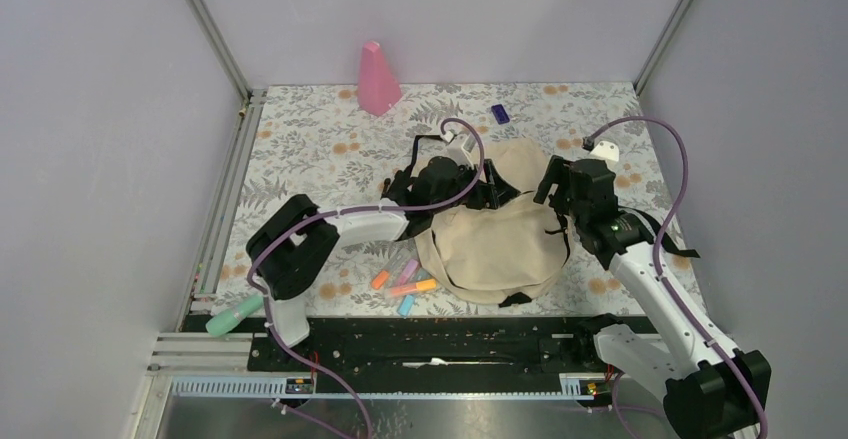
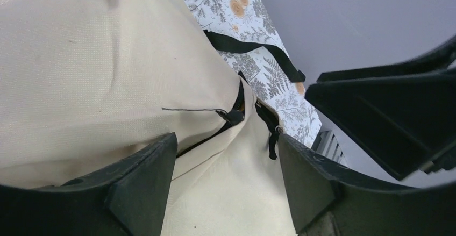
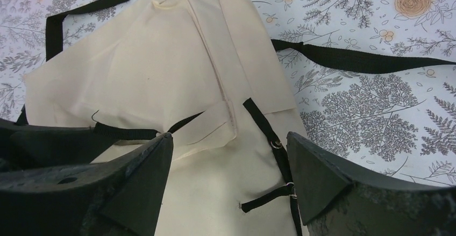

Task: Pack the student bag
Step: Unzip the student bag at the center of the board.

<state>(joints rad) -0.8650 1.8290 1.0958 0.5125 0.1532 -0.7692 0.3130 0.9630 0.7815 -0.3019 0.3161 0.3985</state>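
**Floral tabletop, bag at centre, both grippers open over it**

Grey walls close in a table [image 1: 310, 139] covered with a leaf-and-flower print. On it, roughly in the middle and toward the near edge, lies the student bag [image 1: 500, 244], a soft cream backpack slumped flat, with black straps trailing out onto the print. One strap [image 3: 355, 58] runs away from the bag across the cover.

From the left base, an arm reaches in over the bag's far left part. The left gripper [image 2: 226, 139] stands with its fingers apart. Cream fabric and a black zipper line lie in the gap between them, and nothing is clamped. Whether the pads touch the cloth cannot be told.

Over the bag's far right part hangs the right gripper [image 3: 230, 136], its jaws likewise spread wide. Between them show the bag's cream panel, a stitched seam and a thin black strap with small metal rings. It holds nothing.

Just beside the bag's near left edge lies a loose cluster of highlighters [image 1: 405, 281] in orange, pink and blue. A pale green object [image 1: 235, 314] rests at the near left corner by the frame. At the far edge stands a pink cone-shaped item [image 1: 378, 79], and to its right, well apart from it, sits a small purple block [image 1: 500, 113].
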